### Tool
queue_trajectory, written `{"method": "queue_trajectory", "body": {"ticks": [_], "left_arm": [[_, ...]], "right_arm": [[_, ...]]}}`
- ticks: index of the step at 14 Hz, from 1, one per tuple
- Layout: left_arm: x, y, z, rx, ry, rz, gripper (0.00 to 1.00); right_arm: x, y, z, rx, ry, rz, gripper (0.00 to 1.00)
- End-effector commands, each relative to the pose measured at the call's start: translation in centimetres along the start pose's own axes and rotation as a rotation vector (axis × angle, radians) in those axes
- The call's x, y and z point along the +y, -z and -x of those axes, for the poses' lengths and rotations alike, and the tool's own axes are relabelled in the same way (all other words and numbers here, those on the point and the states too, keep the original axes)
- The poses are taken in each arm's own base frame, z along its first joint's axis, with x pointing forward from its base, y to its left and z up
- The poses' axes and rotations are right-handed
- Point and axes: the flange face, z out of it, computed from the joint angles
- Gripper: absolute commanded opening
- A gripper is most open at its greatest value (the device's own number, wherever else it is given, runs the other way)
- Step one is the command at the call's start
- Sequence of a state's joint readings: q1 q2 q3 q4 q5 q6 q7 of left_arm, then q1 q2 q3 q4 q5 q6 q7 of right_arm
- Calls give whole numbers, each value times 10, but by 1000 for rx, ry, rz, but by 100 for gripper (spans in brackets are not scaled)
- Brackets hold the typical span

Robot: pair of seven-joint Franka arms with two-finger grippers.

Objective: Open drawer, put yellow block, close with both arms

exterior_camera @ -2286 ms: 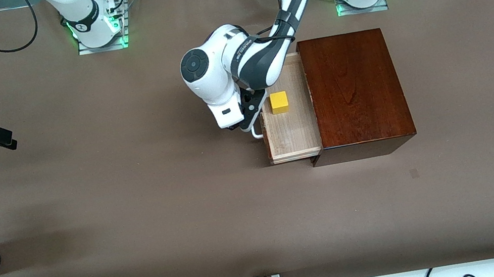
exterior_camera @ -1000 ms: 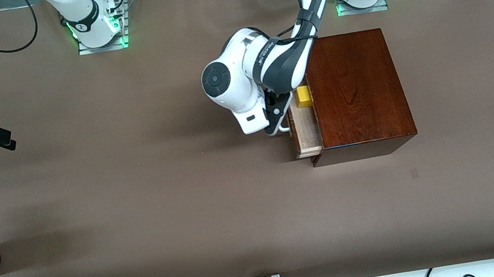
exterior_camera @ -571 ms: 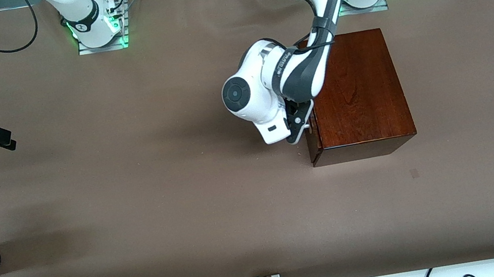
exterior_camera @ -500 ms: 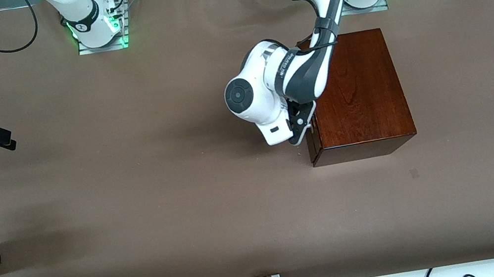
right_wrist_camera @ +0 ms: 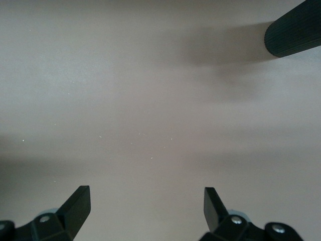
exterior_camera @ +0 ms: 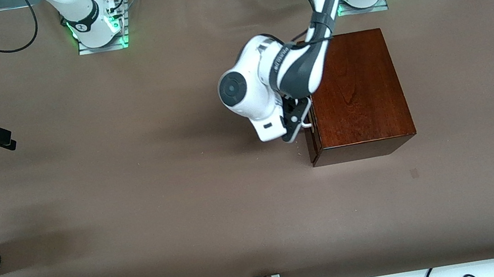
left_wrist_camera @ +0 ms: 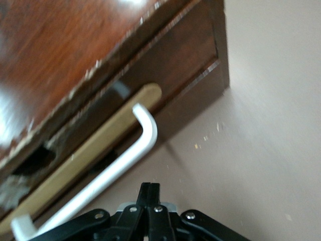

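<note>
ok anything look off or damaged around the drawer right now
Yes: the top edge of the drawer front, under the box top, looks chipped and ragged, with pale flecks. The drawer itself sits shut, handle intact.

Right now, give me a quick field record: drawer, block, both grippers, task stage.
drawer: pushed flush into the mahogany box; white handle facing the right arm's end of the table
yellow block: not visible; presumably shut inside the drawer
left gripper: shut, empty, just in front of the handle, apparently not gripping it
right gripper: open, empty, waiting over bare table at its own end
task stage: drawer appears closed; nothing visibly left to do
</note>
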State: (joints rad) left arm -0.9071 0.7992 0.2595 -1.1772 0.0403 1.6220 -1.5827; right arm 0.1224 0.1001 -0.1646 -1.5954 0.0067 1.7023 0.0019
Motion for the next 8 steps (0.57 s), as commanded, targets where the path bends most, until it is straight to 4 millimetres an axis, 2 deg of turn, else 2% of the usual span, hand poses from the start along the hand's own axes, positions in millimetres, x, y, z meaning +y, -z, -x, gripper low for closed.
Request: {"method": "queue_trajectory", "body": {"ticks": [1, 2, 4, 5, 7, 8], "left_arm": [[-9, 33, 8, 26, -25, 27, 82], [-13, 47, 7, 24, -36, 43, 100], [-22, 74, -1, 17, -115, 84, 100], [-31, 94, -11, 7, -166, 115, 100], [-48, 123, -39, -61, -249, 170, 100], [-59, 135, -61, -83, -265, 194, 100]], "right_arm": [[-2, 2, -3, 3, -10, 11, 100], [-2, 1, -3, 1, -10, 11, 100], [-2, 1, -3, 1, -10, 11, 100], [-2, 0, -4, 0, -10, 11, 100], [-2, 0, -4, 0, -10, 11, 100], [-2, 1, -4, 1, -10, 11, 100]]}}
